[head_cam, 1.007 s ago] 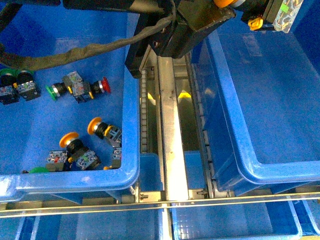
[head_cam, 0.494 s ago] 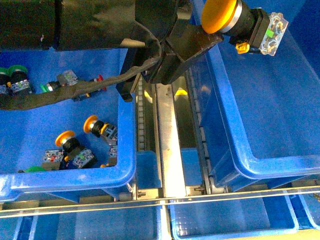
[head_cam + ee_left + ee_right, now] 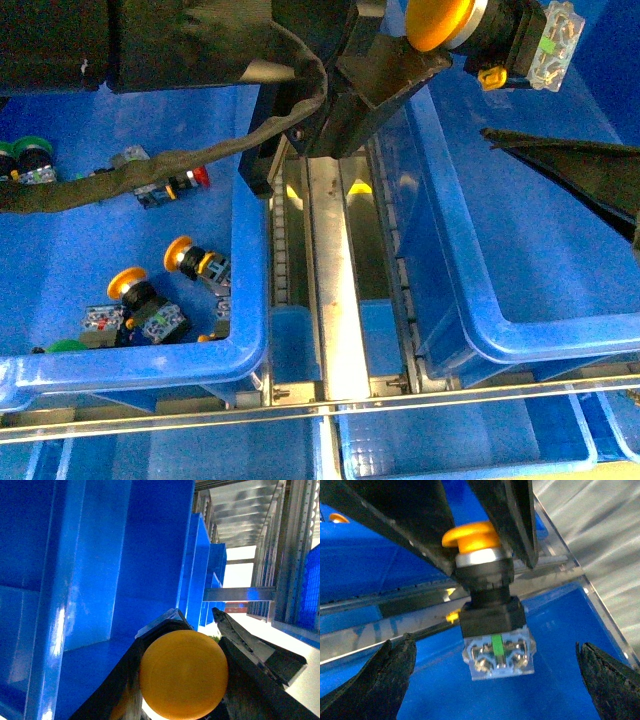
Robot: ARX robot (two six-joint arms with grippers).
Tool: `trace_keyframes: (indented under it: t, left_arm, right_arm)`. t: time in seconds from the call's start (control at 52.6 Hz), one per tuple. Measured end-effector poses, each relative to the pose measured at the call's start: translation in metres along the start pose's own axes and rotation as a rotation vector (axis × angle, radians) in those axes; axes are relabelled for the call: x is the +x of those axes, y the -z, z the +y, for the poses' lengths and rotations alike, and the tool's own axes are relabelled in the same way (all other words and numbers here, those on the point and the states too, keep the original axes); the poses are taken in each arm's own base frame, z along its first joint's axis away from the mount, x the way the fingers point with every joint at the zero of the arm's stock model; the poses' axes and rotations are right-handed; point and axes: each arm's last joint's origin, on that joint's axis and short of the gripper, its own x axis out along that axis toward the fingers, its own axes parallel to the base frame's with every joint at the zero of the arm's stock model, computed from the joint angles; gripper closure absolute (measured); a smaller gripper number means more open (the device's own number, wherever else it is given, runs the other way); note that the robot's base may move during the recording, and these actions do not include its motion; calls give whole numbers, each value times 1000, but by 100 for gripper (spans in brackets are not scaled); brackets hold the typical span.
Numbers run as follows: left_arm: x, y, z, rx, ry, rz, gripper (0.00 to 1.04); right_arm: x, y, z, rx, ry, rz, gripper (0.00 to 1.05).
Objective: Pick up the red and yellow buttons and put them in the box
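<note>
A metal rack [image 3: 390, 262] carries the bins. Its shiny middle rail [image 3: 335, 300] runs away from the camera between two of them. A blue tray [image 3: 150, 362] sits on the left and the deeper box [image 3: 560, 342] on the right, each close against the toothed strips beside the rail. A thin bar [image 3: 450, 397] crosses in front. Below it sit more lower trays [image 3: 470, 445], seemingly on another level, though the view there is cramped.
</note>
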Motion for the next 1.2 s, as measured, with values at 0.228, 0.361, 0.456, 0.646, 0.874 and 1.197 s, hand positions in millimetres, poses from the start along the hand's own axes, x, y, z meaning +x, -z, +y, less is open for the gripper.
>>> trace_keyframes:
  t: [0.228, 0.361, 0.456, 0.646, 0.874, 1.197]
  left_arm:
    - [-1, 0, -2, -1, 2, -6, 70]
    - [-1, 0, -2, -2, -1, -5, 70]
    - [-1, 0, -2, -3, -2, -4, 70]
    - [-1, 0, -2, -2, -1, -4, 70]
    - [-1, 0, -2, -2, -1, -5, 70]
    - [-1, 0, -2, -3, -8, -12, 70]
  right_arm:
    - [7, -11, 0, -7, -16, -29, 6]
    - [11, -10, 1, 0, -16, -11, 6]
    - [14, -9, 2, 3, -21, -2, 6]
    - [21, -10, 2, 19, -18, 5, 17]
    - [24, -12, -2, 18, 2, 9, 48]
    - [25, -11, -1, 15, -7, 19, 65]
